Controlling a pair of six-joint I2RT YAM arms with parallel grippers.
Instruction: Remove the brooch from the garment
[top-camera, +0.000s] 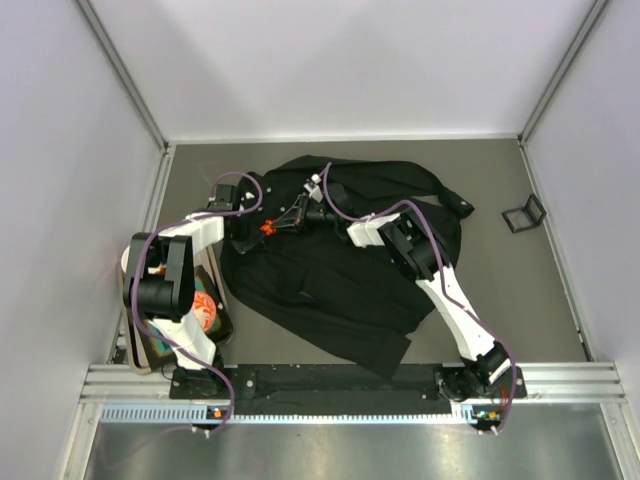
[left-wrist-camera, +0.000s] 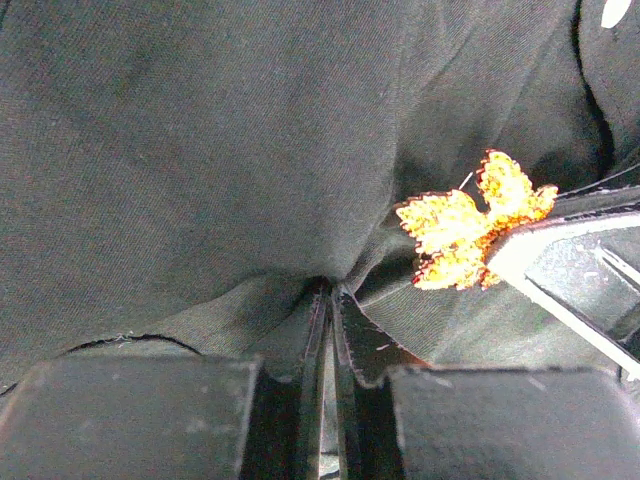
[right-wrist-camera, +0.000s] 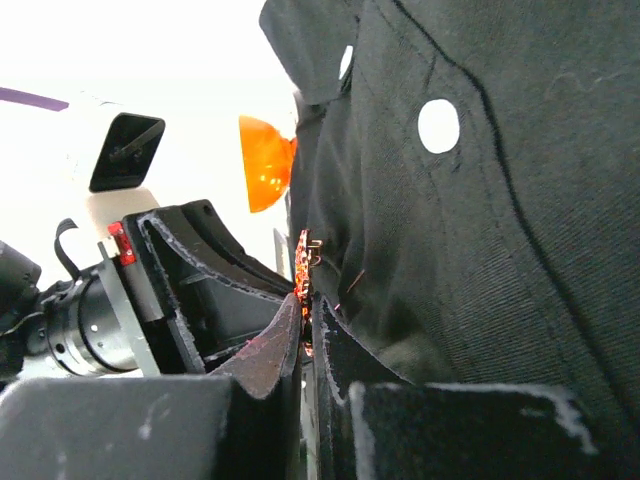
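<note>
The garment is a black shirt spread over the middle of the table, filling the left wrist view. The brooch, a tiny red-orange maple leaf, sits pinned near the shirt's upper left. My left gripper is shut on a fold of fabric just left of the brooch. My right gripper comes in from the right. Its jaws are shut on the lower edge of the brooch, seen edge-on against the cloth, with its finger touching the leaf.
A box holding an orange patterned disc stands at the left by the left arm. A small black frame lies at the far right. Pale shirt buttons show on the fabric. Grey walls enclose the table.
</note>
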